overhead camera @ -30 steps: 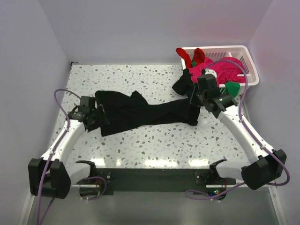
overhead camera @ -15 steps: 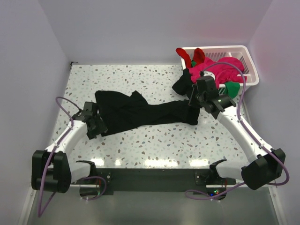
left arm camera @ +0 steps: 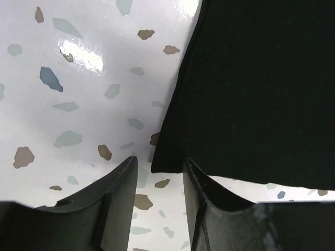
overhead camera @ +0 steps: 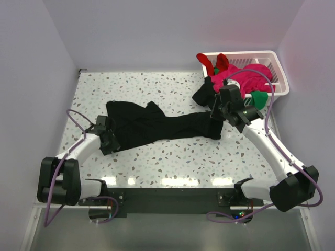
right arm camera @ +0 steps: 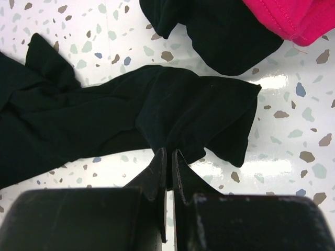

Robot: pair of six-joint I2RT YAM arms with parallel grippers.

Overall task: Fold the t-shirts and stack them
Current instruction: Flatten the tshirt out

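Observation:
A large black t-shirt [overhead camera: 157, 125] lies stretched in a long bunch across the middle of the table. My left gripper [overhead camera: 107, 140] is at its near left corner. In the left wrist view that gripper [left arm camera: 160, 159] is open, with the corner of the black cloth [left arm camera: 251, 94] just at the fingertips and bare table between the fingers. My right gripper [overhead camera: 215, 116] is at the shirt's right end. In the right wrist view it [right arm camera: 168, 151] is shut on a pinch of the black cloth's [right arm camera: 157, 104] near edge.
A white slatted basket [overhead camera: 277, 65] stands at the back right. Pink [overhead camera: 246, 78], red [overhead camera: 220, 61] and green [overhead camera: 260, 98] shirts spill from it. Another black shirt [overhead camera: 203, 94] hangs out of it onto the table, just behind my right gripper.
My left arm has swung inward and lower to the shirt's near left corner, and its jaws have narrowed. The right gripper and the shirt have hardly moved.

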